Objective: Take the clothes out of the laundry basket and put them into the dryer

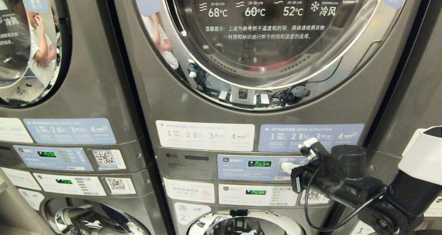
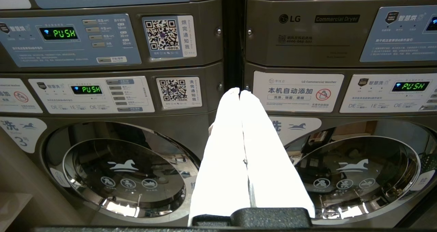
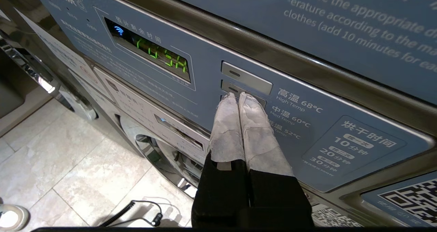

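Observation:
The dryer (image 1: 193,100) fills the head view, its round glass door (image 1: 269,38) closed. The laundry basket and the clothes are out of view. My right arm comes in from the lower right. My right gripper (image 1: 287,167) is shut and holds nothing, its tips against the blue control panel (image 1: 241,172) beside the green display (image 1: 259,163). In the right wrist view the shut right gripper (image 3: 238,96) rests on the second temperature button (image 3: 229,87), just below the top button (image 3: 246,77). My left gripper (image 2: 239,91) is shut and empty, parked facing the seam between two machines.
A second stacked machine (image 1: 69,90) stands to the left. Washer doors (image 1: 241,226) sit below the panels. A coiled black cable (image 3: 133,208) lies on the tiled floor (image 3: 51,157). A person is reflected in the chrome door ring (image 1: 160,38).

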You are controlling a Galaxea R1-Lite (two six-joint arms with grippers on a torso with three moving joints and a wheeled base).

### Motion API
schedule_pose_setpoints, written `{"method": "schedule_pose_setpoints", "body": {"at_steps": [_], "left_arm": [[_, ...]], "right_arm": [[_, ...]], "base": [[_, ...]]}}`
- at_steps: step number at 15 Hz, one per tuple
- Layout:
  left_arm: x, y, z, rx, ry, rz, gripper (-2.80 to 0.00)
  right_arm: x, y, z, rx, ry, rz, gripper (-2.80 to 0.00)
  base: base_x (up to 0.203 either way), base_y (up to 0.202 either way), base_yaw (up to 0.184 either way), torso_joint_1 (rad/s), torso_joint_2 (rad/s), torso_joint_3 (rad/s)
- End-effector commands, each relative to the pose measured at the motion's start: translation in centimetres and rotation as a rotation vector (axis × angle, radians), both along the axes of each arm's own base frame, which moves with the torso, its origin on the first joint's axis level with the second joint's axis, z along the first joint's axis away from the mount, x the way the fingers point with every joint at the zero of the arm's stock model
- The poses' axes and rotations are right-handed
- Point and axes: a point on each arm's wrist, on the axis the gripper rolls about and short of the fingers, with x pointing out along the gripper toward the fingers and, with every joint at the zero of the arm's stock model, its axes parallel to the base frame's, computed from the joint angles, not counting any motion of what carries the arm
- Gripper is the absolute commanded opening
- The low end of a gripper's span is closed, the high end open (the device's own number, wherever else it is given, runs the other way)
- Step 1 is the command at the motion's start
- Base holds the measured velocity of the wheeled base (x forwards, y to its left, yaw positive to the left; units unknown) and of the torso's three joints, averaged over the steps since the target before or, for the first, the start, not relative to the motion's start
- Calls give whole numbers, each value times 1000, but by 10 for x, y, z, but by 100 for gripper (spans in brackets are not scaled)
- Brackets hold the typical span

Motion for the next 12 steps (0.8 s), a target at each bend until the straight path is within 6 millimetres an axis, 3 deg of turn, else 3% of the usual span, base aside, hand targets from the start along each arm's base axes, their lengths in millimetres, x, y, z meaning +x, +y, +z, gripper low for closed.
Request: {"method": "schedule_pose_setpoints", "body": {"at_steps": [1, 6, 12], "left_arm": [[0, 0, 0, 0, -2, -1, -280], [0, 0, 0, 0, -2, -1, -280], [0, 0, 0, 0, -2, -1, -280]], "right_arm": [[1, 0, 0, -2, -10, -15, -280], [3, 0, -2, -9, -7, -47, -280], [-29, -4, -6, -25, 66, 7, -280]], "base": [[0, 0, 0, 0, 0, 0], [0, 0, 0, 0, 0, 0], [0, 0, 0, 0, 0, 0]]}}
